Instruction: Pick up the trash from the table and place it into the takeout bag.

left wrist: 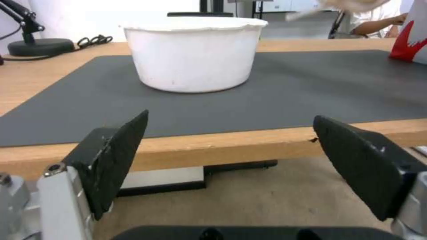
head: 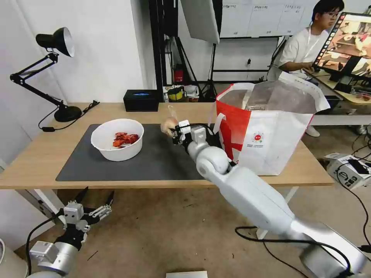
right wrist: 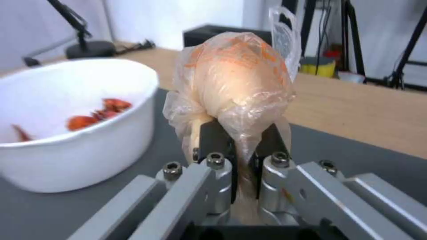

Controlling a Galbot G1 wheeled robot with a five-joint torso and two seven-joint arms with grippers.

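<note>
Clear plastic, pinched tight: the right hand (right wrist: 238, 146) has closed its fingers on the small bag (right wrist: 233, 83) with the beige lump inside and holds it aloft above the dark grey mat (head: 162, 158), just beside the takeout bag (head: 270, 131) standing open at the far right of the table (head: 34, 162). By the look of it, the carrying step is in hand, with the load lifted but not yet over the foil-lined mouth. The next move would call for raising the bag above the tote's rim, clearing the white loop handle on the near side, and swinging over the opening before the fingers part. The white bowl (head: 117, 139), red shell scraps still inside, sits on the mat's left half, well apart from the tote. The left hand (left wrist: 231, 160) hangs just in front of the table's front edge, fingers spread wide and holding nothing, facing the bowl.
</note>
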